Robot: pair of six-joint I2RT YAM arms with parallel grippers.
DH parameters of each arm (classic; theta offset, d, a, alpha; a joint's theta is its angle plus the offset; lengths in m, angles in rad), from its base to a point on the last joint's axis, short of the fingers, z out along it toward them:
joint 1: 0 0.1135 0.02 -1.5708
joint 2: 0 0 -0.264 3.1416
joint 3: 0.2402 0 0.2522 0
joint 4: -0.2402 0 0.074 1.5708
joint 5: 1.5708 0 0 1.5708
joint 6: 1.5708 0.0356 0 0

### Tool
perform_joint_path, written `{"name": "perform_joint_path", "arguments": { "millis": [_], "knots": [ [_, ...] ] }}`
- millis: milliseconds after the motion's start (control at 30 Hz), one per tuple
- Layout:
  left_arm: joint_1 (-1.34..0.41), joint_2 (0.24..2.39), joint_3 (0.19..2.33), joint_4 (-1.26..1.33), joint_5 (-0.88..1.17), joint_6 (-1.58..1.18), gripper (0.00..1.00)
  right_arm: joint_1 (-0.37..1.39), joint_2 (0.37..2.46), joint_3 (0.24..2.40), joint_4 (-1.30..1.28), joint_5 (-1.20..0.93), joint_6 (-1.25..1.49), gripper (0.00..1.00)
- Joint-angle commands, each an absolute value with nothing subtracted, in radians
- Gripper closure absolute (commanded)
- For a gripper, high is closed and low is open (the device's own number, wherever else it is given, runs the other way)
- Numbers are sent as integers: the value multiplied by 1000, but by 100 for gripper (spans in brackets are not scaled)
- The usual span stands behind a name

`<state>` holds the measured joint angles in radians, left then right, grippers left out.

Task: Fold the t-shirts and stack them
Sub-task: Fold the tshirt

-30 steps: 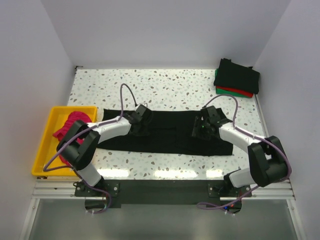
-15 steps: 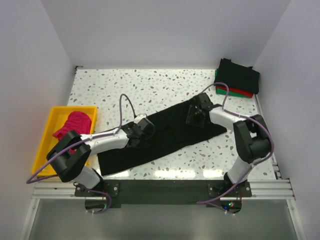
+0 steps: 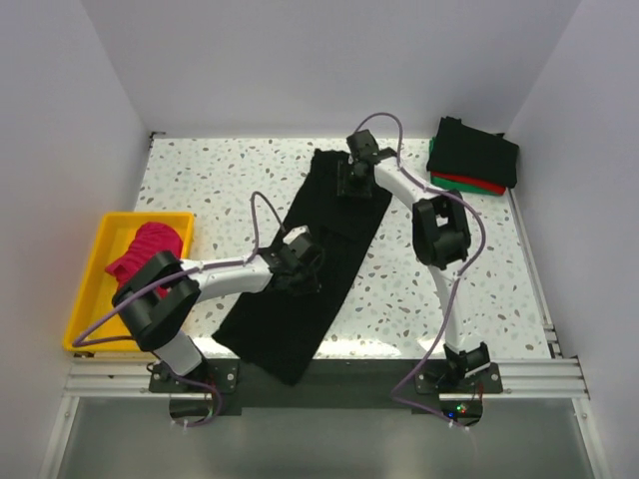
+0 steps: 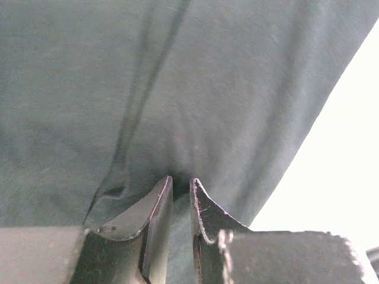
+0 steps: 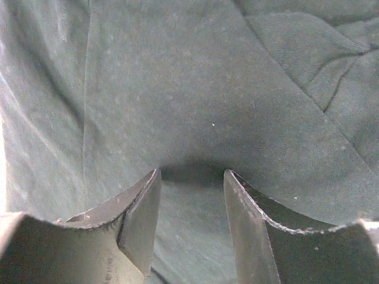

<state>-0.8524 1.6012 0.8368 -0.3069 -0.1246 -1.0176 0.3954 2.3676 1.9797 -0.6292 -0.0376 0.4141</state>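
Note:
The large black t-shirt (image 3: 300, 314) lies as a long folded strip, running diagonally from the far middle of the table to the near edge, where its end hangs over. My left gripper (image 3: 299, 267) (image 4: 180, 180) is at the strip's middle, its jaws nearly closed on a pinch of black cloth (image 4: 177, 89). My right gripper (image 3: 355, 180) (image 5: 192, 171) is at the strip's far end, with its jaws part open, pressed on the flat black cloth (image 5: 195, 89). A magenta-pink t-shirt (image 3: 148, 247) lies bunched in the yellow tray (image 3: 82, 299).
A stack of folded shirts stands at the far right corner, black on top (image 3: 475, 150) with red and green edges (image 3: 451, 183) under it. The yellow tray sits at the table's left edge. White walls close in on three sides.
The black strip has swung from lying left to right to a steep diagonal. My right gripper moved its end to the far middle. My left gripper moved slightly nearer and right with the cloth.

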Motion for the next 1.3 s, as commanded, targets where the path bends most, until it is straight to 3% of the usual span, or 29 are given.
{"name": "perform_joint_path", "arguments": {
  "millis": [0, 133, 300, 433, 600, 867, 1100, 1267],
  "knots": [
    [-864, 1661, 943, -190, -58, -1095, 77, 394, 2531, 2164, -796, 3, 279, 48],
    [-864, 1739, 1021, -109, -11, -1135, 75, 393, 2638, 2379, -807, -18, 241, 46],
    [-864, 1824, 1120, -58, 63, -1140, 70, 394, 2648, 2401, -692, -41, 198, 38],
    [-859, 1795, 1147, -54, 65, -1103, 63, 394, 2639, 2436, -669, -51, 175, 37],
    [-856, 1655, 1158, -257, -92, -944, 60, 394, 2510, 2392, -661, -8, 184, 35],
    [-857, 1456, 953, -452, -216, -767, 72, 393, 2307, 2247, -654, -3, 258, 33],
    [-862, 1347, 750, -454, -222, -810, 81, 396, 2220, 2011, -569, -57, 310, 33],
    [-877, 1330, 654, -436, -218, -903, 84, 407, 2246, 1970, -555, -60, 302, 34]
  ]
}}
